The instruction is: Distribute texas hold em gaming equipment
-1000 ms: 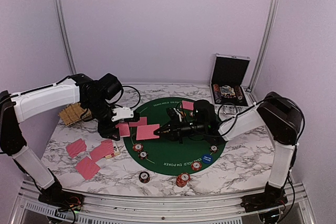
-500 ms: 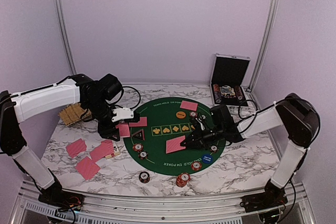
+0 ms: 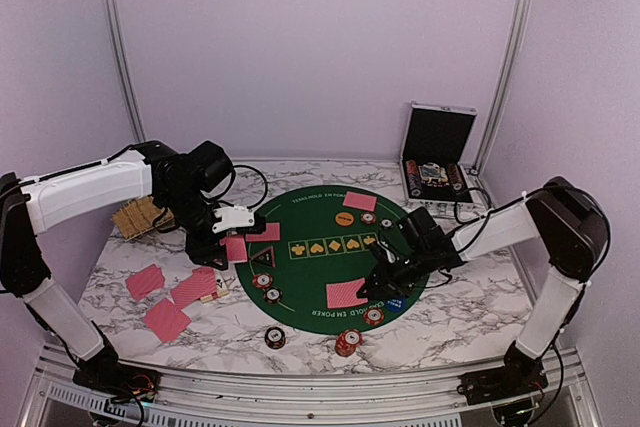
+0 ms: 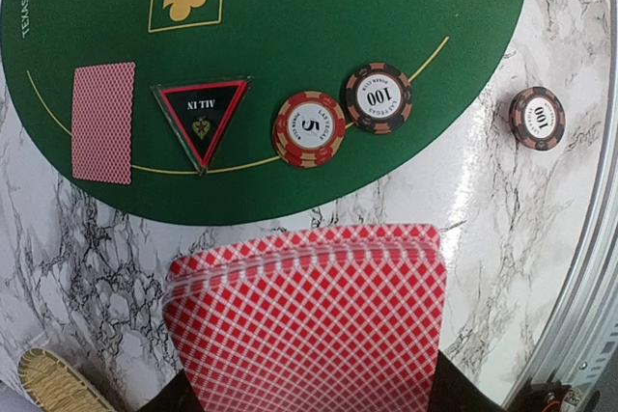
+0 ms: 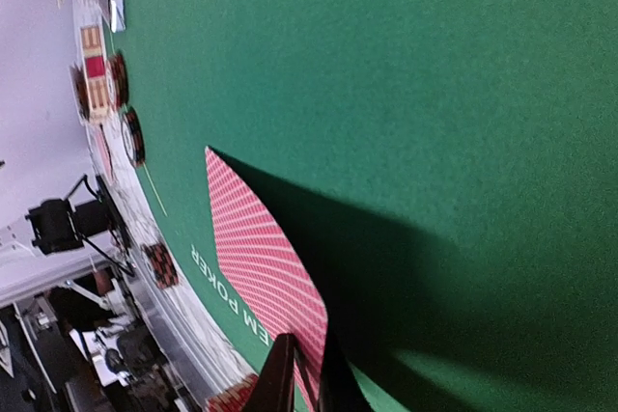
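My left gripper [image 3: 232, 245] is shut on a fanned deck of red-backed playing cards [image 4: 309, 325], held over the marble just left of the green mat [image 3: 305, 292]. Near the mat's front edge my right gripper [image 3: 374, 290] pinches the edge of a single card [image 3: 347, 294], which rests low on the felt. In the right wrist view that card [image 5: 256, 248] runs in between the two closed fingertips [image 5: 282, 378]. A black triangular marker [image 4: 201, 121], two chips [image 4: 309, 128] and another card [image 4: 103, 123] lie on the mat's left side.
Three small groups of cards [image 3: 166, 319] lie on the marble at the left, near a straw basket [image 3: 138, 215]. Chips [image 3: 347, 343] sit along the front, an orange disc [image 3: 345, 218] and a blue disc [image 3: 396, 301] on the mat. A silver case [image 3: 437, 152] stands open at back right.
My right gripper has carried its card from the mat's middle left across to the front right and lowered it to the felt. The left arm has stayed still.
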You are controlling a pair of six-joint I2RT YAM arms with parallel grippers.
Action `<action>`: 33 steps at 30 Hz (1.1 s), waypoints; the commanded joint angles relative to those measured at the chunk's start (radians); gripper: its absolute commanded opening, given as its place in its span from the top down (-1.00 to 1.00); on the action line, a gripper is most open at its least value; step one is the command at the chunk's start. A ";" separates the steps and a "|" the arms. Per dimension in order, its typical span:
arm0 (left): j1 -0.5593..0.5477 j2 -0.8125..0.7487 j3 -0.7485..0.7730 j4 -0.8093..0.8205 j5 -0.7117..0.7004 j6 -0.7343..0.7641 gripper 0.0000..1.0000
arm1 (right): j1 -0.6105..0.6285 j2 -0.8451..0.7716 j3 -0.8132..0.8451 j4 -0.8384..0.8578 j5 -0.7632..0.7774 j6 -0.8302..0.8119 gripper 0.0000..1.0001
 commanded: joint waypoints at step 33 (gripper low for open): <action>-0.001 0.011 0.092 -0.040 0.045 -0.056 -0.23 | 0.301 0.271 0.488 0.628 -0.017 0.494 -0.50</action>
